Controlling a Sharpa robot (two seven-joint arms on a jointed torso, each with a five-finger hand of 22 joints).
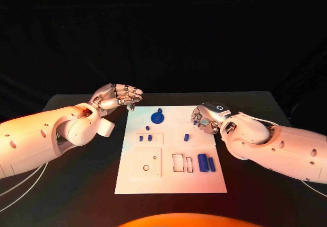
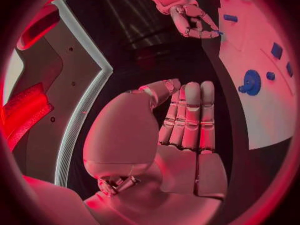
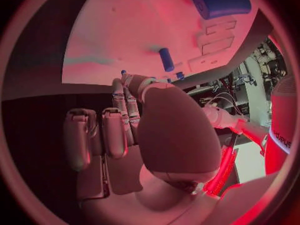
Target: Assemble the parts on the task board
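The white task board (image 1: pixel 170 182) lies in the middle of the table. On it are a round blue part (image 1: pixel 158 117), small blue pegs (image 1: pixel 186 137) and a thick blue cylinder (image 1: pixel 202 162) beside a thinner one (image 1: pixel 212 164). My left hand (image 1: pixel 119 97) hovers just off the board's far left corner, fingers nearly straight, holding nothing (image 2: pixel 187 115). My right hand (image 1: pixel 208 118) sits over the board's right edge, thumb meeting two fingers around what looks like a small blue part (image 3: pixel 123 73). The round part (image 2: pixel 252 81) and my right hand (image 2: pixel 187 15) also appear in the left wrist view.
Empty rectangular slots (image 1: pixel 177 162) and a raised square plate with a hole (image 1: pixel 147 163) take up the board's near half. Black table (image 1: pixel 81 189) surrounds the board on all sides, and both forearms lie low along its left and right edges.
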